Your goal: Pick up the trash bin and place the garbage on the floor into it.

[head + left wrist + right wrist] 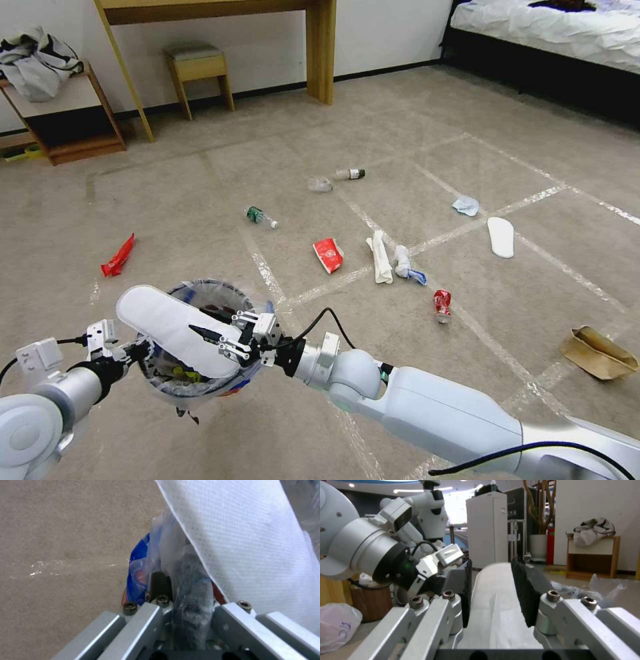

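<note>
Low in the head view, the left gripper (135, 351) clamps the near rim of the trash bin (230, 293), held above the floor (200, 200); the right gripper (223, 341) is part open over a white insole-shaped piece (167, 320) lying across the bin's mouth. Bottles, a red wrapper (328, 255) and a can (442, 303) lie scattered beyond. Left wrist view: fingers (160, 585) closed on the bagged rim. Right wrist view: pads (526, 590) stand apart over the white piece (496, 605).

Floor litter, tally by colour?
Red: 3 (wrapper, packet, can)
Clear: 3 (green-label bottle, dark-cap bottle, crumpled piece)
White: 4 (roll, wad, tissue, flat oval)
Brown: 1 (bag)
Total: 11
Excluded: white sole under right gripper over trash bin.
</note>
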Robot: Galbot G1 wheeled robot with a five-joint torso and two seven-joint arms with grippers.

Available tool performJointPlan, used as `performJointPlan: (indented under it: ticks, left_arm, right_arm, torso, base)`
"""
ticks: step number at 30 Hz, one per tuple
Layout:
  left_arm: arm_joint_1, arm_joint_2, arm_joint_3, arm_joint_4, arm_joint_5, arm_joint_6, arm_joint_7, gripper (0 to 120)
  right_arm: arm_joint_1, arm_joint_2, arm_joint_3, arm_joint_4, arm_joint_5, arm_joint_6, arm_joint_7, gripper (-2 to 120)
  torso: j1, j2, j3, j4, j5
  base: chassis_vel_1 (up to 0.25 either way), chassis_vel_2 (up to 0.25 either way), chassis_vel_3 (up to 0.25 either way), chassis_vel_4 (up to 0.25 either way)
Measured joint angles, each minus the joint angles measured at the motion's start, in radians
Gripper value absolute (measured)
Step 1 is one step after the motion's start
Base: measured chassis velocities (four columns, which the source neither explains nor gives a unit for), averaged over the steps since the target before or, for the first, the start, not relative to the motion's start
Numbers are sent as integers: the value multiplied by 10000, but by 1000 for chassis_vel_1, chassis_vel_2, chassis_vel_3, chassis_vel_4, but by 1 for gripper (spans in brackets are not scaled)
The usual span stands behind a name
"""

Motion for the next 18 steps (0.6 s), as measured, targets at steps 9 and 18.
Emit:
performJointPlan:
  ticks: [9,18]
  left_arm:
    - [1,-20,1,12,2,0,-4,1]
    - [30,-39,-21,135,42,1,-10,1]
  right_arm:
    - [-43,-16,99,149,2,-8,48,28]
    - [112,98,1032,797,499,-240,316,28]
  torso:
    - [0,0,0,0,0]
    - [0,0,0,0,0]
  base:
    - [0,0,0,0]
    - [0,0,0,0]
